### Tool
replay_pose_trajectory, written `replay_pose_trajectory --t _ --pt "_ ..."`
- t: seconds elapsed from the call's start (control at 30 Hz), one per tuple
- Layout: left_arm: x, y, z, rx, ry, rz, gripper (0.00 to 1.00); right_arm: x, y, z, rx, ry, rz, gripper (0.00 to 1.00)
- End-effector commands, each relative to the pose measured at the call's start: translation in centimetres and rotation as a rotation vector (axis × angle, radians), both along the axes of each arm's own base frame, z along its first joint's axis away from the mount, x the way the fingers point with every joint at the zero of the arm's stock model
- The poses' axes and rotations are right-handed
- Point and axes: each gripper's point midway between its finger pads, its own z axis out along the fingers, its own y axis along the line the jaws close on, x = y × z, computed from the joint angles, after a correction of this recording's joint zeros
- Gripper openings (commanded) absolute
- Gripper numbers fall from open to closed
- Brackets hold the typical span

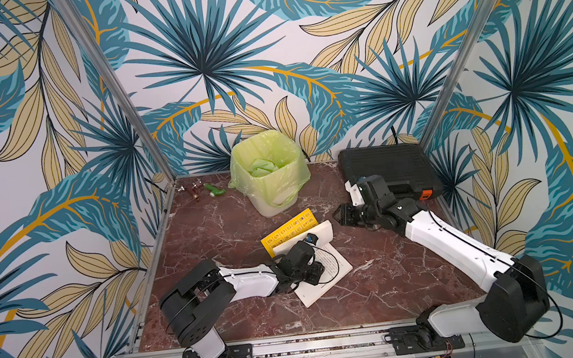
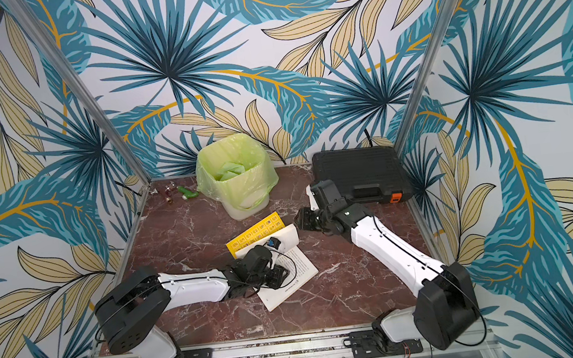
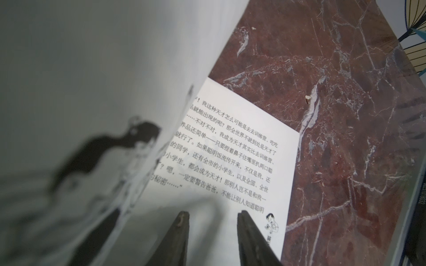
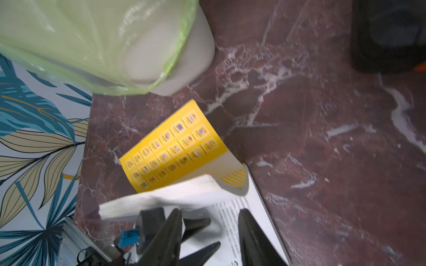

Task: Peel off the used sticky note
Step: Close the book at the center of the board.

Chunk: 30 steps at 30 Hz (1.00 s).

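An open book with a yellow cover (image 1: 288,230) lies mid-table, its printed page (image 1: 327,273) flat on the marble. My left gripper (image 1: 319,268) rests low over that page (image 3: 230,149), open, with nothing between its fingers (image 3: 182,221). A lifted stack of pages (image 4: 173,195) stands curled beside the left wrist. My right gripper (image 1: 337,214) hovers at the book's far right corner, open and empty; in the right wrist view it (image 4: 209,211) looks down on the page and the yellow cover (image 4: 170,147). No used sticky note shows on the visible pages.
A white bin (image 1: 279,195) lined with a green bag stands behind the book and holds green paper pieces (image 1: 262,169). A black case (image 1: 385,166) sits at the back right, small fittings (image 1: 203,190) at the back left. Walls close in three sides.
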Motion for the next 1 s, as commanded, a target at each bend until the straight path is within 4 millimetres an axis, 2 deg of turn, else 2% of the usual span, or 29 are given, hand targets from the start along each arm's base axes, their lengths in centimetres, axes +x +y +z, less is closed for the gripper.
replay_pose_trajectory --t 0.0,0.2,0.33,0.47,0.53,0.7,0.9,0.97 --pt "-0.3 0.8 0.3 0.056 -0.005 0.005 0.41 -3.3 -1.2 -2.8 0.027 0.098 -0.06 0.45" --pt "-1.4 -0.7 2.3 0.059 -0.052 -0.061 0.42 -7.0 -0.7 -7.5 0.099 0.233 -0.044 0.45" --pt "-2.4 -1.9 3.1 0.059 -0.069 -0.102 0.43 -8.2 -0.2 -9.2 0.098 0.27 -0.036 0.45" --pt "-3.1 -2.2 4.0 0.039 -0.073 -0.111 0.43 -9.4 -1.0 -11.2 0.072 0.308 -0.068 0.45" --pt "-3.4 -2.3 5.5 0.006 -0.091 -0.12 0.44 -10.0 -1.3 -12.1 0.078 0.325 -0.084 0.45" --pt "-3.8 -2.4 11.0 -0.094 -0.166 -0.149 0.46 -10.8 -1.4 -13.6 0.111 0.343 -0.107 0.46" --pt "-4.9 -1.4 18.3 -0.228 -0.28 -0.179 0.5 -11.2 -3.0 -13.9 0.082 0.312 -0.17 0.46" --pt "-4.6 -0.7 19.4 -0.236 -0.319 -0.162 0.51 -11.3 -3.2 -13.9 0.092 0.307 -0.183 0.46"
